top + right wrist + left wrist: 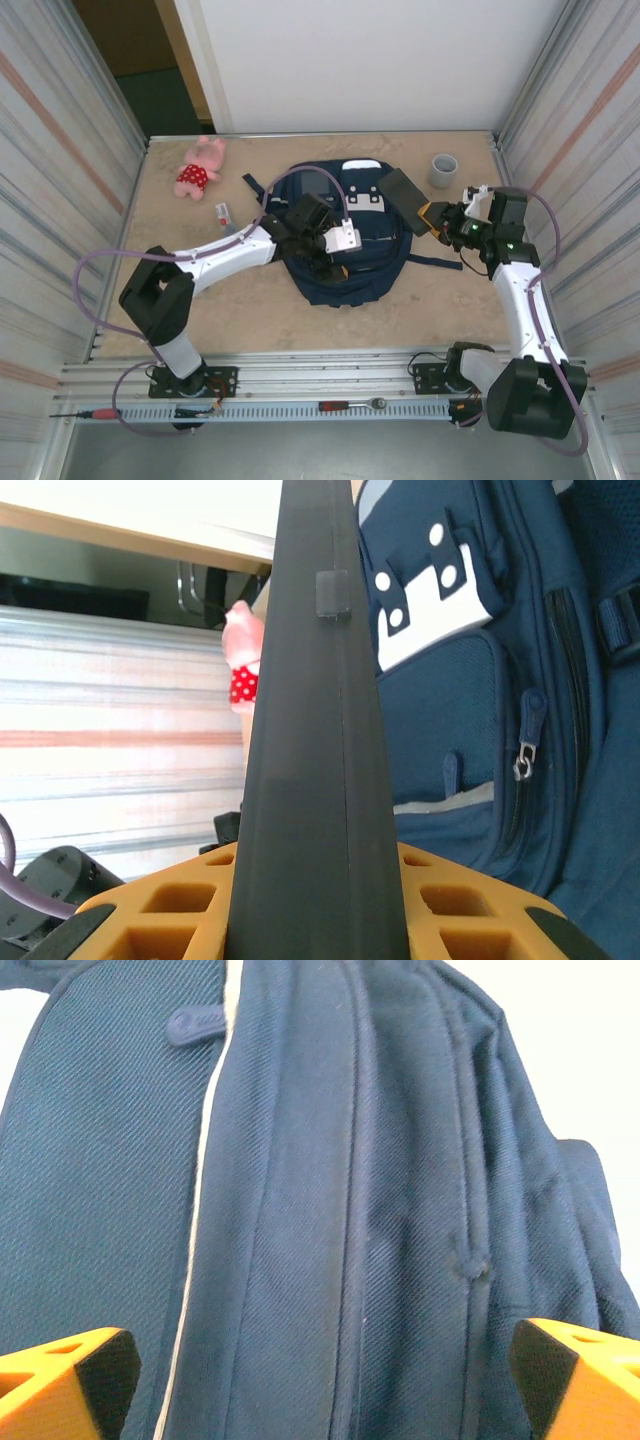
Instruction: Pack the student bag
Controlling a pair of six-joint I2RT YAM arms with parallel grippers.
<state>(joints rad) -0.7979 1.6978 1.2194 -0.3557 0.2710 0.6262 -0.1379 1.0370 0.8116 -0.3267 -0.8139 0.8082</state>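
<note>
Tabletop (pixel 250 320): left arm (pixel 225 250) over student bag (pixel 385 245) (pincer (pixel 325 1380) wide, maybe touching).

Student bag (pixel 375 250) lies mid-desk (pixel 250 310). Plush toy (pixel 200 168) sits behind and left of it, toward the far-left corner. Small packet (pixel 222 212) lies between toy and bag. Cup (pixel 444 171) stands far right. Flat slab (pixel 405 190) is just beside the bag's right edge, gripped in the right pincer (pixel 432 222). Left pincer (pixel 325 262) is over the bag's near half.

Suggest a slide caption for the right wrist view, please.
Right gripper holds a flat dark object beside the student bag.
</note>
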